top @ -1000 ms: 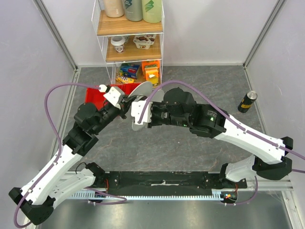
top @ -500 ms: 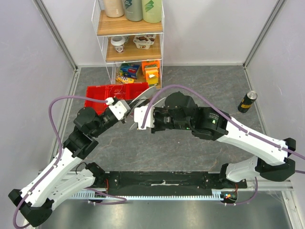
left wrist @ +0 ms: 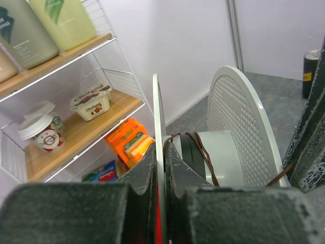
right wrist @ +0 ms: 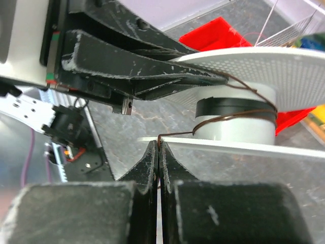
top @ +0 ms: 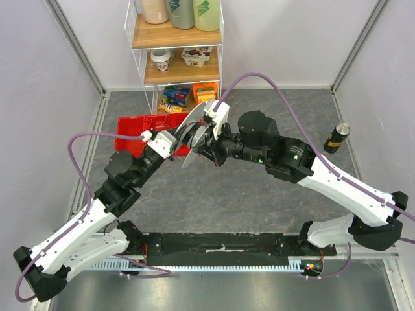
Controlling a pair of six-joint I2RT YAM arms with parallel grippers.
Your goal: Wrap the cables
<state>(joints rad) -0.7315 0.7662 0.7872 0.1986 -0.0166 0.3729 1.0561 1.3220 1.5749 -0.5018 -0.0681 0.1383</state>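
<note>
I see left gripper (left wrist: 161,155) clamped on one thin flange of round white perforated plastic spool (left wrist: 238,132). Spool held on edge between both arms, near red plastic bin (top: 133,133). My right gripper (right wrist: 158,147) pressed together, pinching thin dark brown wire (right wrist: 223,119). Wire runs from its fingertips past flange rim, loops few turns round spool's core.

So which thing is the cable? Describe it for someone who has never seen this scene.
In front of the wire shelf rack, both arms meet at a round white spool. The cable is the hair-thin brown wire wound round its hub, a strand pinched in the right arm's jaws. Unlike the thick purple hoses on the arms, it is barely a thread.
</note>
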